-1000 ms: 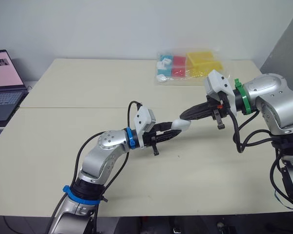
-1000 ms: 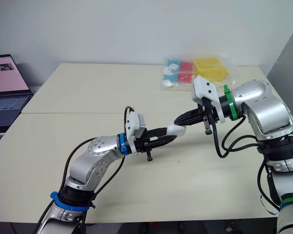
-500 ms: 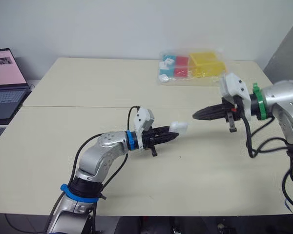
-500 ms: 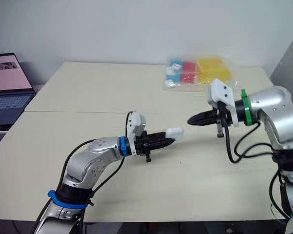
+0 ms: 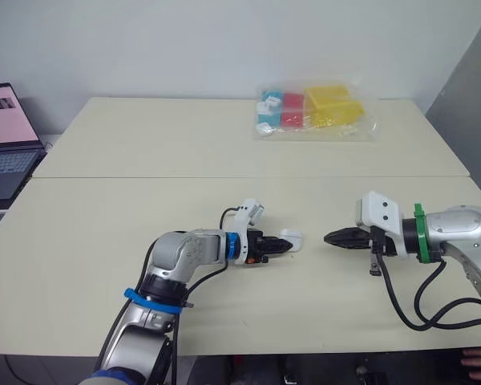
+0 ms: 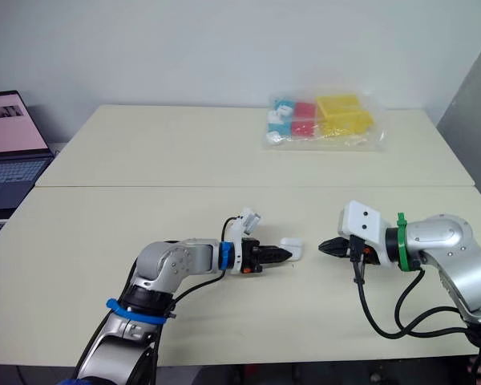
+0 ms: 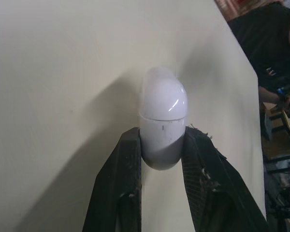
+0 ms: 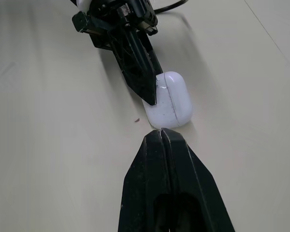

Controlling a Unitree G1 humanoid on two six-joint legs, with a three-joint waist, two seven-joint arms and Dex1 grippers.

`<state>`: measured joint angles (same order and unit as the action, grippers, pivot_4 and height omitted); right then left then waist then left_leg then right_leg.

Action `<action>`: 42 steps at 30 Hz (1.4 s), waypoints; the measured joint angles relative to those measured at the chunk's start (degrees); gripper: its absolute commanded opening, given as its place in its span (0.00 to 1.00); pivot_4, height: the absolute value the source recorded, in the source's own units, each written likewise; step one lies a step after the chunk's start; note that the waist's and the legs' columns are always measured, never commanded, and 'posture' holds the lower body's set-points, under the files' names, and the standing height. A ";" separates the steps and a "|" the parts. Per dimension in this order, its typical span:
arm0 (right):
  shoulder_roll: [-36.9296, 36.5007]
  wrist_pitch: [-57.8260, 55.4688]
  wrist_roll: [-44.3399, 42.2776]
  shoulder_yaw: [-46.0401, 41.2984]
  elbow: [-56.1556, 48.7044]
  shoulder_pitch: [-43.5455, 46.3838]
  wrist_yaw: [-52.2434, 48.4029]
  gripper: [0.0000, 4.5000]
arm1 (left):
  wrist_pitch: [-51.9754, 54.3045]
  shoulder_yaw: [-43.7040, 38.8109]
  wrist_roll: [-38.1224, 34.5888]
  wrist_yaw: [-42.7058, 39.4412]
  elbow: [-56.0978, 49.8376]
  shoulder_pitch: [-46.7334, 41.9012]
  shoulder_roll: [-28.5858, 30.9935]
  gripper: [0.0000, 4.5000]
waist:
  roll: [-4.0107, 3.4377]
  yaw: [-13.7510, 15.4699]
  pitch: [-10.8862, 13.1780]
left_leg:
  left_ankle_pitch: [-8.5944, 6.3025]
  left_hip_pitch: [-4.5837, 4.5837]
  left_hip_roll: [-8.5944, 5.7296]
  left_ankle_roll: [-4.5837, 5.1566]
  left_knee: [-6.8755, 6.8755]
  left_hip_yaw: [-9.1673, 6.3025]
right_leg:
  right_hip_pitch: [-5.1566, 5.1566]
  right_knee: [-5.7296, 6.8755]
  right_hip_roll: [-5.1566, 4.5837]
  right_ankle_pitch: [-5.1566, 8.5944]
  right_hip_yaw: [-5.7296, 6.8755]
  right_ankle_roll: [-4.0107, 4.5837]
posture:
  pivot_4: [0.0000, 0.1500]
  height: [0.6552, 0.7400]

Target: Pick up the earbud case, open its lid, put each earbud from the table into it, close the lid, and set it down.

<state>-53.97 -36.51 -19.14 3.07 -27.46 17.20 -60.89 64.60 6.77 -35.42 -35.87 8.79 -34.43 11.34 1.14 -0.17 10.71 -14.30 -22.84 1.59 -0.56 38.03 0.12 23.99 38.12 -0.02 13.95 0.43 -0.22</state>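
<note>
The white earbud case (image 5: 295, 239) lies low on the table with its lid closed. My left gripper (image 5: 285, 244) is shut on its lower half, one black finger on each side, as the left wrist view shows around the earbud case (image 7: 163, 116). My right gripper (image 5: 329, 237) hovers just right of the case, a small gap apart, shut with nothing in it. In the right wrist view the closed right gripper (image 8: 162, 133) points at the earbud case (image 8: 173, 99), and the left gripper (image 8: 147, 94) grips it from the far side.
A clear bag of coloured boxes (image 5: 313, 112) lies at the table's far edge. A laptop (image 5: 4, 140) stands at the far left. A seam (image 5: 104, 177) runs across the table. A person (image 7: 275, 48) is beyond the table's front edge, toward the right.
My left gripper has lowered the case from mid-air down to the table. The right gripper has come off the case, drawn back to the right and dropped low.
</note>
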 measured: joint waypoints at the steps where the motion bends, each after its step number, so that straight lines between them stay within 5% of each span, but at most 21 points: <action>1: -0.04 0.37 0.06 0.00 -0.01 -0.31 0.03 0.00 | 0.00 -0.18 0.07 0.12 0.32 -0.14 -0.08 0.17 | 0.00 -0.09 0.00 | 0.00 0.00 0.00 0.00 -0.01 -0.01 | 0.01 0.00 0.00 -0.01 -0.04 -0.01 | 1.00 1.00; 2: -0.18 0.74 0.11 0.00 -0.01 -0.63 0.05 0.00 | -0.02 -0.10 0.15 -0.10 0.41 -0.14 0.15 0.17 | 0.00 -0.14 0.00 | 0.00 0.01 0.00 0.00 -0.01 0.00 | 0.01 -0.01 -0.01 -0.01 -0.06 -0.01 | 1.00 1.00; 15: -1.17 -0.34 -1.28 -0.14 -0.99 -0.06 -0.05 0.00 | -1.19 0.09 0.53 -3.96 -2.50 0.71 7.90 1.00 | 0.01 -1.17 0.00 | 0.00 0.70 0.14 0.00 -0.11 -0.04 | -0.54 0.00 -0.01 -0.01 -0.03 0.06 | 1.00 1.00; 20: -1.12 0.41 -2.36 -0.18 -0.05 2.53 -0.98 0.00 | -5.44 0.23 2.94 -6.66 -11.24 6.63 19.26 1.00 | 0.03 -2.01 0.01 | -0.01 0.87 0.23 -0.01 -0.30 -0.07 | -0.57 0.00 -0.03 0.06 -0.10 0.18 | 1.00 1.00; 23: -0.65 1.04 -3.32 0.07 1.21 4.29 -2.46 0.13 | -12.20 1.10 6.57 -9.87 -14.61 10.38 25.31 1.00 | 0.05 -1.61 0.03 | -0.01 0.73 0.22 -0.01 -0.31 -0.04 | -0.47 -0.05 -0.05 0.09 -0.08 0.23 | 1.00 1.00; 31: -5.07 7.29 -3.13 -0.11 6.08 5.57 -9.80 0.76 | -35.12 -8.15 10.69 -26.48 -23.88 24.40 44.77 1.00 | 0.05 -0.65 0.05 | -0.02 -0.06 0.23 -0.02 -0.33 -0.01 | 0.18 -0.16 -0.58 0.15 -0.07 0.17 | 1.00 1.00; 34: -7.26 9.07 -3.15 -0.99 7.24 5.41 -12.58 0.99 | -37.90 -13.29 10.44 -28.98 -24.55 28.43 47.13 1.00 | 0.04 -0.24 0.06 | -0.02 -0.06 0.14 -0.02 -0.33 0.02 | 0.17 -0.20 -0.77 0.17 0.04 0.10 | 1.00 1.00; 42: -9.85 20.95 0.08 -2.25 17.36 8.69 -17.60 0.99 | -39.16 -23.53 12.78 -24.24 -29.07 34.15 47.64 1.00 | 0.04 -0.01 0.09 | -0.02 -0.02 0.12 -0.02 -0.21 0.07 | 0.14 -0.20 -0.83 0.17 0.08 0.09 | 1.00 1.00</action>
<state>-63.83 -15.55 -19.07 0.82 -10.10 25.89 -78.49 25.44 -16.76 -22.63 -60.11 -20.28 -0.29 58.98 1.18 -0.17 10.79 -14.32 -22.86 1.71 -0.58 37.82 0.19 24.13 37.92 -0.86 14.12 0.51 -0.13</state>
